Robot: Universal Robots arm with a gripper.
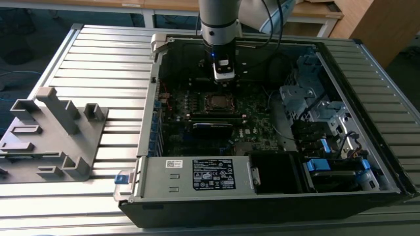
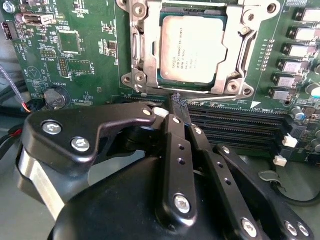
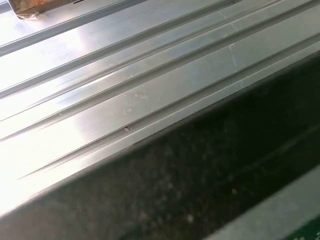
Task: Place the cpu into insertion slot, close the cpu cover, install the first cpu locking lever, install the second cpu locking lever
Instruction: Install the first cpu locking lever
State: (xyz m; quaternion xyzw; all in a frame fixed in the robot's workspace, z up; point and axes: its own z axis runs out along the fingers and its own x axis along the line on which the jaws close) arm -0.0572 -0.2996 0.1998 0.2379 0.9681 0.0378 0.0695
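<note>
1. The cpu (image 2: 192, 49) lies flat in the insertion slot (image 2: 190, 11) on the motherboard (image 2: 75, 50), with its silver top facing up. I judge the placing step done.
2. The cpu cover (image 2: 237, 60) lies down around the chip, its window framing the metal top, so it looks closed rather than raised on its hinge.
3. I cannot tell whether the two locking levers are hooked down, so I count those steps as unconfirmed.
4. In the exterior view the arm (image 1: 218, 19) drops almost straight down into the open computer case (image 1: 262, 196), which rests on the slatted metal table (image 1: 98, 59). The gripper (image 1: 224, 82) points downward and hangs close over the board, just beside the socket.
5. In the second wrist view the gripper (image 2: 176, 102) has its fingers (image 2: 172, 150) pressed together at the tips, with nothing visible between them. The tips sit at the edge of the cover, by the long black memory slots (image 2: 240, 125). I cannot tell whether they touch the metal.
6. The first wrist view looks across the table's ribbed surface (image 3: 100, 75) towards a dark wall of the case.
</note>
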